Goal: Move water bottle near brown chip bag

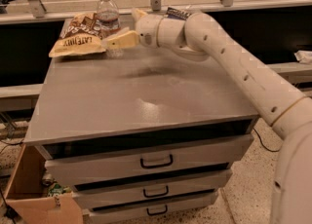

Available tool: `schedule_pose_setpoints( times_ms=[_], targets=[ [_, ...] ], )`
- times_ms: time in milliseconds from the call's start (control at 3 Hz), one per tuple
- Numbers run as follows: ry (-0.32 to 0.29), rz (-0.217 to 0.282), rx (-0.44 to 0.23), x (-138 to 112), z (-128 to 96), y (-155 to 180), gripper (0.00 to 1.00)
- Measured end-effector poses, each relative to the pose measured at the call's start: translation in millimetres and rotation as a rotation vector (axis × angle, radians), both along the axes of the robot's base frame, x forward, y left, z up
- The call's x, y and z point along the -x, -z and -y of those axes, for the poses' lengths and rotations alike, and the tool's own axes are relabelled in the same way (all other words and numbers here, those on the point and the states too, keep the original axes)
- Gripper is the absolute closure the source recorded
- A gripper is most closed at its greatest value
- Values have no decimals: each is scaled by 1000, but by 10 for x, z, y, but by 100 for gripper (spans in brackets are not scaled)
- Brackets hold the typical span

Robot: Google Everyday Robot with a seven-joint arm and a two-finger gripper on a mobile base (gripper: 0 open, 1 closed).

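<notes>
- Support surface: flat grey rectangular top (146, 96) of a cabinet with three drawers.
- Landmark: crinkly brown and tan-yellow chip bag (73, 38) with white lettering, lying flat on the top at its far left corner.
- Small clear plastic water bottle (108, 13) with a white cap: upright, just right of the brown bag, at its rear side.
- Dark blue chip bag (178, 12): well right of the brown bag, at the far edge, mostly hidden by the arm.
- Tan gripper (117, 39): at the brown bag's right edge, in front of the bottle's base; contact cannot be determined.
</notes>
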State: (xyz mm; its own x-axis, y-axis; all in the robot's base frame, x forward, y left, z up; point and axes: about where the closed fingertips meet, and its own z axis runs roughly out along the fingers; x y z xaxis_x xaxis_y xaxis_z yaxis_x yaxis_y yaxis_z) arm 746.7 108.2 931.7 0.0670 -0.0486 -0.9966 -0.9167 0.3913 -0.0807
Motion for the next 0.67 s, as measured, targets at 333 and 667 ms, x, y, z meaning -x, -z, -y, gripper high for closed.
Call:
schedule_pose_setpoints(
  times_ms=[333,667],
  targets=[
    [-9,168,48,480,576,-543,0],
    [33,275,129,1081,1182,-1067,0]
  ],
)
